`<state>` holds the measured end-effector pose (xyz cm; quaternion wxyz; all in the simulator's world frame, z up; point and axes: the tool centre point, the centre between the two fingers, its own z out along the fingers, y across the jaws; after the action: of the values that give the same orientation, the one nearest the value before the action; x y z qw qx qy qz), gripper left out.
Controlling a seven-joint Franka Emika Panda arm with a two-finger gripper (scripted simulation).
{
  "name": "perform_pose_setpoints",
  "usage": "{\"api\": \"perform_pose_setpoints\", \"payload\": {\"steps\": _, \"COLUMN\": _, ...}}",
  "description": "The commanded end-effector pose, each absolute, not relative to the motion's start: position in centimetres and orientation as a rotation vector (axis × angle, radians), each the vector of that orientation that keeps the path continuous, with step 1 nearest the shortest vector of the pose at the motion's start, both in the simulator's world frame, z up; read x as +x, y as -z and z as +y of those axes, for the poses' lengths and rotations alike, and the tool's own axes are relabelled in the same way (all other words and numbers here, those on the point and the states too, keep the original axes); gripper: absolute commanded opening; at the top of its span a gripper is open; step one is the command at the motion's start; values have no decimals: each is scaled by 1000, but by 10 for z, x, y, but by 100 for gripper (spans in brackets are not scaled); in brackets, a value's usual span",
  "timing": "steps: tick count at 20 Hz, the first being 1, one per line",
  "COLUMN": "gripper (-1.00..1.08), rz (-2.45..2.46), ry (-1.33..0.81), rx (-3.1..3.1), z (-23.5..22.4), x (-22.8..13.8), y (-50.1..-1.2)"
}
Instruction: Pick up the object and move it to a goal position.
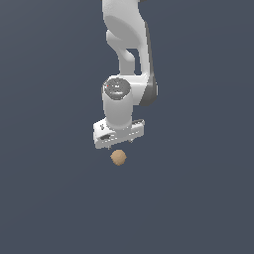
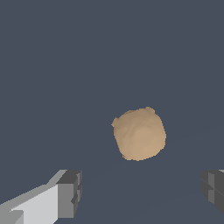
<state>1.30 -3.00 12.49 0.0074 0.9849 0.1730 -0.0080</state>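
Slate-grey surface (image 1: 49,198) under tan ball (image 1: 118,158)

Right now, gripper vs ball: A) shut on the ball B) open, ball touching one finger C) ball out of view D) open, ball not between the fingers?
D: in the wrist view the fingers stand wide apart and the ball lies clear of the gripper.

One camera is standing off the arm, looking from high up at the lower part of the white arm (image 1: 126,54) and the plain dark floor (image 1: 44,198) from fairly far away. The other camera is riding on the wrist, looking past the gripper (image 2: 142,192) fingertips (image 2: 70,192) from very close. Both are seeing the same little tan ball (image 1: 118,158) (image 2: 139,134) and the floor around it.
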Motion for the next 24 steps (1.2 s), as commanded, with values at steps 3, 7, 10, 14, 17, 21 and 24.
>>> {"api": "perform_pose_setpoints", "payload": {"steps": 3, "gripper": 100, "rz": 723, "ry": 19, "rx": 3046, "z": -34, "x": 21, "y": -113}}
{"api": "perform_pose_setpoints", "payload": {"steps": 7, "gripper": 100, "rz": 854, "ry": 12, "rx": 3016, "z": -36, "x": 26, "y": -104}}
{"api": "perform_pose_setpoints", "payload": {"steps": 10, "gripper": 100, "rz": 930, "ry": 8, "rx": 2996, "z": -38, "x": 29, "y": -98}}
{"api": "perform_pose_setpoints", "payload": {"steps": 14, "gripper": 100, "rz": 1002, "ry": 3, "rx": 2975, "z": -39, "x": 32, "y": -93}}
{"api": "perform_pose_setpoints", "payload": {"steps": 17, "gripper": 100, "rz": 1035, "ry": 1, "rx": 2965, "z": -40, "x": 33, "y": -91}}
{"api": "perform_pose_setpoints", "payload": {"steps": 21, "gripper": 100, "rz": 1051, "ry": 0, "rx": 2961, "z": -40, "x": 34, "y": -90}}
{"api": "perform_pose_setpoints", "payload": {"steps": 24, "gripper": 100, "rz": 1045, "ry": 1, "rx": 2963, "z": -40, "x": 33, "y": -89}}
